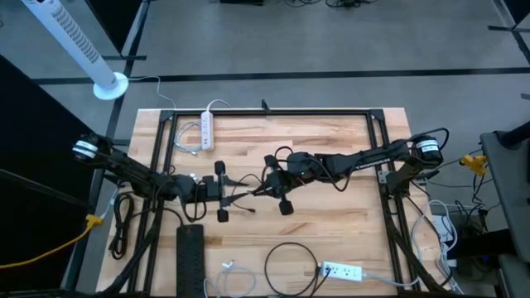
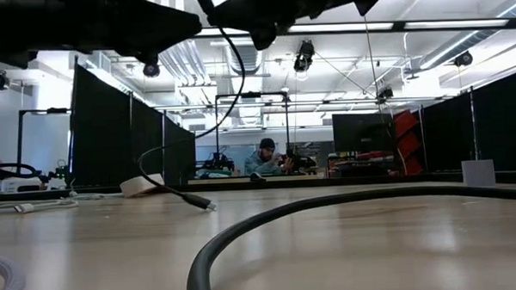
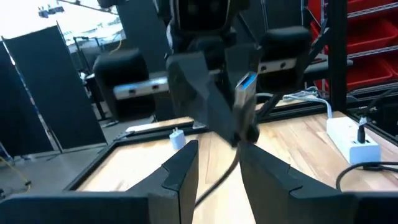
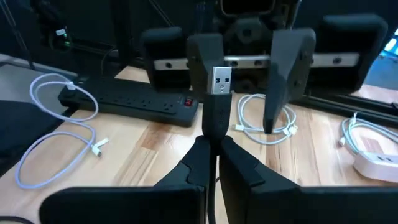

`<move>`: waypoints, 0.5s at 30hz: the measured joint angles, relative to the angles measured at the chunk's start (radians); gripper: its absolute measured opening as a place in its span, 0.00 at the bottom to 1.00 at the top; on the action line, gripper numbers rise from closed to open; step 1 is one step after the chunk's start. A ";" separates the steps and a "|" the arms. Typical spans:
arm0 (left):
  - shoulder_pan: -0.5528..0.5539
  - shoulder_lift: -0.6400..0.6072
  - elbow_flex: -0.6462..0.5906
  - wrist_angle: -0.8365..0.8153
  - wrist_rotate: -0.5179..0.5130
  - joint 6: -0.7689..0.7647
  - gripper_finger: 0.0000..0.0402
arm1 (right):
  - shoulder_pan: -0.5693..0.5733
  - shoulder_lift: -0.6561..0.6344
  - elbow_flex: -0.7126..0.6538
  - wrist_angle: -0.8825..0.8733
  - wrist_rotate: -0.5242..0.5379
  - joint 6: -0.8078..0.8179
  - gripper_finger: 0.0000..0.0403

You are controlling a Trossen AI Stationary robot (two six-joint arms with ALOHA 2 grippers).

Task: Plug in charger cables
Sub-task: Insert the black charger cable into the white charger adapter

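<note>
Above the middle of the wooden bench [image 1: 331, 223], the right end effector [image 4: 210, 152] is clamped on a black USB cable [image 4: 214, 109], its metal plug upright. Facing it, the left end effector [image 4: 249, 74] stands wide apart, seemingly not touching the plug. White charger cables [image 4: 56, 124] lie coiled beside a black power strip [image 4: 134, 104].

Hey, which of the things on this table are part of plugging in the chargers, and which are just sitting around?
In the job:
- black USB cable, held by the right gripper
- left gripper, open, facing it
- white charger cables
- black power strip
- white power strip

Lying about:
- yellow cord
- white tower fan
</note>
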 joint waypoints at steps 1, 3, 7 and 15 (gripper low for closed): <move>0.001 0.001 0.005 -0.002 0.018 0.002 0.26 | 0.000 0.000 0.000 0.000 -0.010 0.001 0.02; 0.002 0.007 0.017 -0.007 0.074 0.004 0.26 | 0.001 0.000 0.000 0.001 -0.015 0.002 0.02; 0.001 0.050 0.055 -0.005 0.140 0.004 0.26 | 0.006 0.000 0.000 0.001 -0.028 0.010 0.02; 0.003 0.157 0.134 -0.005 0.147 0.030 0.26 | 0.013 0.002 -0.001 -0.046 -0.075 0.060 0.02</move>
